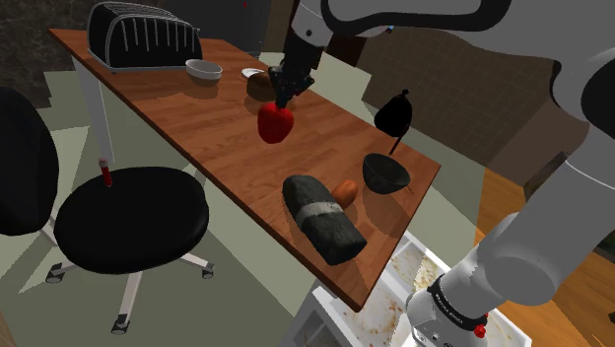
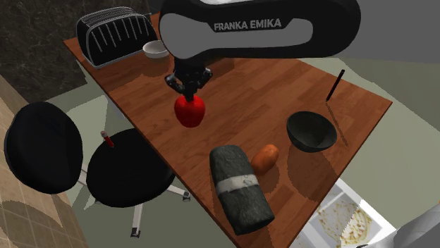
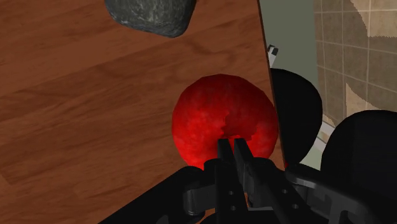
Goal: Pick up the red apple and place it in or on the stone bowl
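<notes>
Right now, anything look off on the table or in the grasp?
One thing: the gripper pinches the red apple at its very top, fingers nearly meeting, not around its body; that hold looks thin. Nothing spilled or toppled on the table.

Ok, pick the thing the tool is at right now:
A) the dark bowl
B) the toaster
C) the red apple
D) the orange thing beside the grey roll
C: the tool is pinched shut on the top of the red apple, over the wooden table.
</notes>
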`<state>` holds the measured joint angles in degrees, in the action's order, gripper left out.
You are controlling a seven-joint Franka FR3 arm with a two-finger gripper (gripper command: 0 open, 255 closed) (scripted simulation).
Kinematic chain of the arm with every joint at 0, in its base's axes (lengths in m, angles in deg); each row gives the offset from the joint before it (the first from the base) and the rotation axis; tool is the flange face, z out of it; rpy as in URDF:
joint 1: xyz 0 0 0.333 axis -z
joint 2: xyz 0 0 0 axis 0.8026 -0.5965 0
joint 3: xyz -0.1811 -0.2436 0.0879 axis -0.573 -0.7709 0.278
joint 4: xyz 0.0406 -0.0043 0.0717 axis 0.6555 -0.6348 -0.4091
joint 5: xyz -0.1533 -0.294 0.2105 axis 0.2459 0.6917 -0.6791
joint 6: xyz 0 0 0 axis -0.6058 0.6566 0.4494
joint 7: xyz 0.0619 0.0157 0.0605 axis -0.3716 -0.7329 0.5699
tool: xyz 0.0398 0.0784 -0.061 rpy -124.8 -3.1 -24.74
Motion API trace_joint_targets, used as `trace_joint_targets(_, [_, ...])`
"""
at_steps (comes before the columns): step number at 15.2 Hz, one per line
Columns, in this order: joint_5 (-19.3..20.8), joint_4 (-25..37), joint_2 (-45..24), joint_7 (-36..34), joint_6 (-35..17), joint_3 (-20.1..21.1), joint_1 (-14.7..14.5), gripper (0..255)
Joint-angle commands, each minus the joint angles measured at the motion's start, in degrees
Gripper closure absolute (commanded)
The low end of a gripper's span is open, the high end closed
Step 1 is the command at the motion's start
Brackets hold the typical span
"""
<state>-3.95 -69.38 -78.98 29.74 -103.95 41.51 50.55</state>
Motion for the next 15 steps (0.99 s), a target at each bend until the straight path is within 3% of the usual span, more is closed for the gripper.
trace_joint_targets(1, [0.0, 1.6, 0.1, -0.1, 1.7, 0.1, -0.1, 255])
trace_joint_targets(5, [0.0, 4.3, 0.1, -0.2, 4.4, 0.1, -0.1, 255])
trace_joint_targets(15, [-5.5, -11.4, 16.7, 12.8, 5.5, -6.3, 5.3, 255])
